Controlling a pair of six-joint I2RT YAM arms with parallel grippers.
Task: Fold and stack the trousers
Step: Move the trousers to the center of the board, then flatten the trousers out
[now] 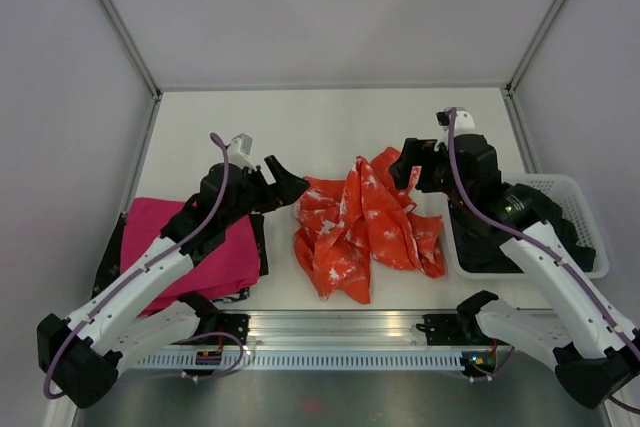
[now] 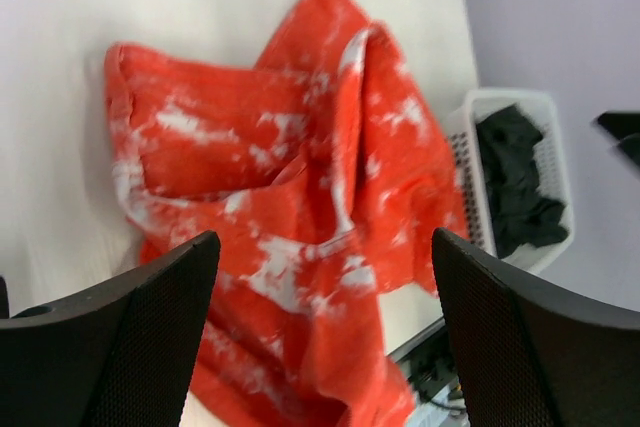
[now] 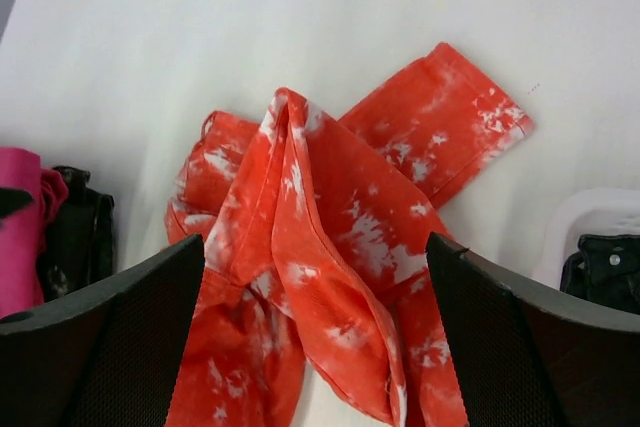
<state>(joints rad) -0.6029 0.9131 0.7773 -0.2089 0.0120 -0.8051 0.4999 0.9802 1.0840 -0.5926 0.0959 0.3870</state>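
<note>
Looking across from the left, a folded pink cloth (image 1: 195, 247) lies on a dark garment (image 1: 108, 259) at about eight o'clock on the tabletop (image 1: 300, 117). Next comes the left pincer (image 1: 288, 179), spread wide and holding nothing, poised at the nine o'clock edge of the trousers (image 1: 360, 222). These sit crumpled in a heap at the tabletop's centre, legs twisted over one another, one cuff poking out toward one o'clock. The right pincer (image 1: 404, 169) hangs at the heap's two o'clock side, likewise gaping and empty. A white basket (image 1: 575, 192) with something dark in it stands at three o'clock. To my eye the folding has not begun; this is the approach to a first grasp. The next move likely calls for each pincer to find a distinct edge, waistband or cuff, and draw the cloth out flat before any fold.
</note>
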